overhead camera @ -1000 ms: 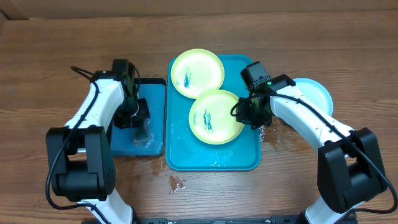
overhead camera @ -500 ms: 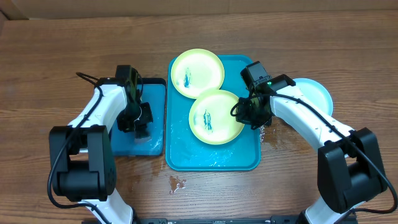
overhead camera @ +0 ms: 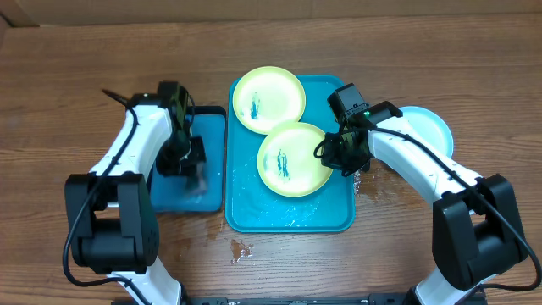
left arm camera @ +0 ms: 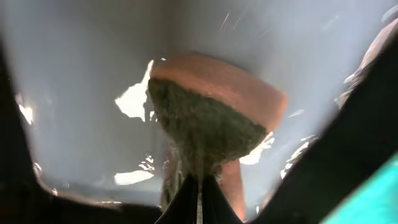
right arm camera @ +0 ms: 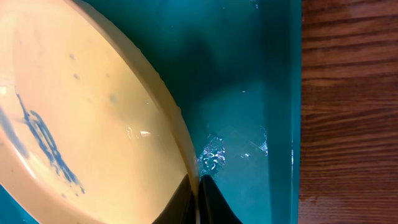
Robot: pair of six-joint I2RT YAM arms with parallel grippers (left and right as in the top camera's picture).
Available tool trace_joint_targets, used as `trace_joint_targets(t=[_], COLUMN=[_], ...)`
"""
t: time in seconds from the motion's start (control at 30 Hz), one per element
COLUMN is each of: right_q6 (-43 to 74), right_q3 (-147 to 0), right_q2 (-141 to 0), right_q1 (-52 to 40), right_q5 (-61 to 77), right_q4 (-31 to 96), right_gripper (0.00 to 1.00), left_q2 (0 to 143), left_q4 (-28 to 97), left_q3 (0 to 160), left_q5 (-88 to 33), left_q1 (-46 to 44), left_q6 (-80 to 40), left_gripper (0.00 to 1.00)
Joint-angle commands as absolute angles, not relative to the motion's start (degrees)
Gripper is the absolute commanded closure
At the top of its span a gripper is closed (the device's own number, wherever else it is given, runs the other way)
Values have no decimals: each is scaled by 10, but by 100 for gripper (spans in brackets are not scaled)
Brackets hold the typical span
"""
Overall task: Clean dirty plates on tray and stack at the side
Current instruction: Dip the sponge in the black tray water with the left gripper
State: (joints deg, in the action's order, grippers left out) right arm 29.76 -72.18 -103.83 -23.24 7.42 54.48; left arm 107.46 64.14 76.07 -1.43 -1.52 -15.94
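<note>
The right jaws are clamped on the right rim of the lower green plate (overhead camera: pixel 288 161), which lies on the teal tray (overhead camera: pixel 254 207) – its edge meets the upper green plate (overhead camera: pixel 269 99) at the tray's far end. Both of these 2 plates carry dark blue smears. The light blue plate (overhead camera: pixel 430 127) sits on the counter (overhead camera: pixel 85 68) just right of the tray, partly hidden by the right arm. The left jaws are closed on a sponge (left arm camera: pixel 211 118) – orange with a dark scouring face – over the wet small tray (overhead camera: pixel 212 127). A puddle (overhead camera: pixel 241 250) lies on the counter near the teal tray's front-left corner
</note>
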Motion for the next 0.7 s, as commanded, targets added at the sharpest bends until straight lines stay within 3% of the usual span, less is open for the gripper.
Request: trace_joint_targets(t=[0.0,0.3,0.53,0.63,0.67], right_q6=[296,296,296,296,296], right_q3=[-719,-719,-719,-719,-719], right_q2=[-1037,-1037,-1037,-1037,-1037], right_q1=[-232,-232,-232,-232,-232], right_q5=[71,71,71,71,71], right_q4=[541,541,541,543,543], right_gripper=[95,95,95,95,95], left_q2=[1061,1068,1068,1068,1068], left_q4=[631,500,489,490,490], left_q3=[775,653,639,639,639], left_q5=[-5,2,3,-9,-11], left_q1=[-19,-19,-19,-19,-19], left_q6=[-150,-159,-152,-151,-149], left_gripper=[96,96,96,64,59])
